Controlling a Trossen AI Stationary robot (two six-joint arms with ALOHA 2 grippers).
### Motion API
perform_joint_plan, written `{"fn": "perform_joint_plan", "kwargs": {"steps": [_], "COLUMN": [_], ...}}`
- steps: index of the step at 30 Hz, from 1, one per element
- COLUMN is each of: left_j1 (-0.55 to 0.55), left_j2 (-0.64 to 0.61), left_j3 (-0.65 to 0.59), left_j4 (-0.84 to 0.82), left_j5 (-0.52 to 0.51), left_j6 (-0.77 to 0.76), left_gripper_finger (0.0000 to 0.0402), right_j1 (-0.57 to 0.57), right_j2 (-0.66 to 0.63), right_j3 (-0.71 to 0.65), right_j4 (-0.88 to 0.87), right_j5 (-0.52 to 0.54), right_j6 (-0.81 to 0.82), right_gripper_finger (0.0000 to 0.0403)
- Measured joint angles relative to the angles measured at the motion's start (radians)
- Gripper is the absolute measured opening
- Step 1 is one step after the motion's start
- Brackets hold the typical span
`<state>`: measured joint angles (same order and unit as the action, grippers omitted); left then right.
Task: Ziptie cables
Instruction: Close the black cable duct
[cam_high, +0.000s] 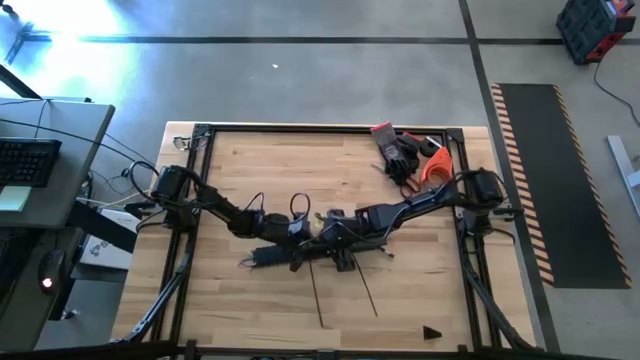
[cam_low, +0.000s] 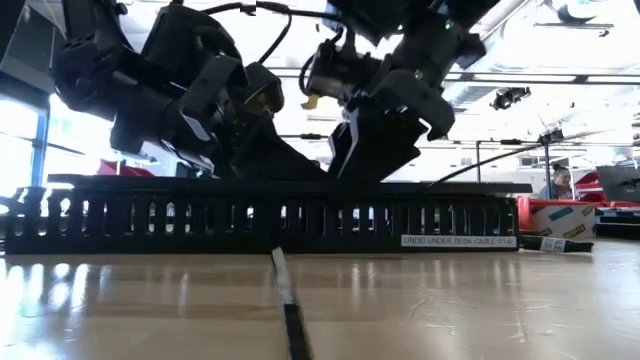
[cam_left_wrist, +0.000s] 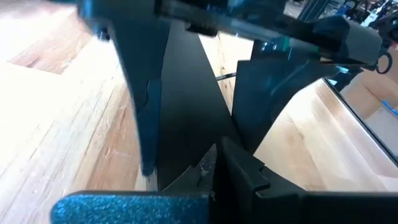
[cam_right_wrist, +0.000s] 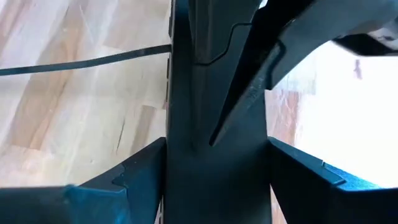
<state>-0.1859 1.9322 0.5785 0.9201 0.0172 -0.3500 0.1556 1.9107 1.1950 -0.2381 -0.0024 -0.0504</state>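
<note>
Straddling the duct (cam_low: 260, 215) with spread fingers, the right gripper (cam_right_wrist: 214, 155) is meeting the closed left gripper (cam_high: 283, 232) over it. Cables are discernible; right fingers should be centring before closing.

black slotted duct (cam_low: 260, 215) on pale wood table (cam_high: 260, 170).

One camera looks straight down on my whole surface (cam_high: 260, 170); another sits at surface height, close against the slotted duct (cam_low: 260, 215). My wrist cameras (very near) share that same duct with both.
</note>
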Motion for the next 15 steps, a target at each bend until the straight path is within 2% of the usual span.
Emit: {"fn": "perform_joint_plan", "kwargs": {"steps": [6, 12, 15], "left_j1": [-0.012, -0.020, -0.031], "left_j2": [-0.007, -0.009, -0.011], "left_j3": [-0.009, -0.013, -0.013], "left_j4": [-0.008, -0.003, -0.003], "left_j5": [0.000, -0.007, -0.011], "left_j6": [0.004, 0.044, 0.056], "left_gripper_finger": [0.0000, 0.0000, 0.0000], "right_j1": [0.030, 0.073, 0.082], "right_j2": [-0.071, -0.149, -0.170], "right_j3": [0.009, 0.002, -0.036], "right_j4": [0.001, -0.099, -0.051], "right_j5": [0.071, 0.160, 0.186], "right_j6": [-0.014, 0.004, 0.040], "right_gripper_finger": [0.0240, 0.0240, 0.0240]}}
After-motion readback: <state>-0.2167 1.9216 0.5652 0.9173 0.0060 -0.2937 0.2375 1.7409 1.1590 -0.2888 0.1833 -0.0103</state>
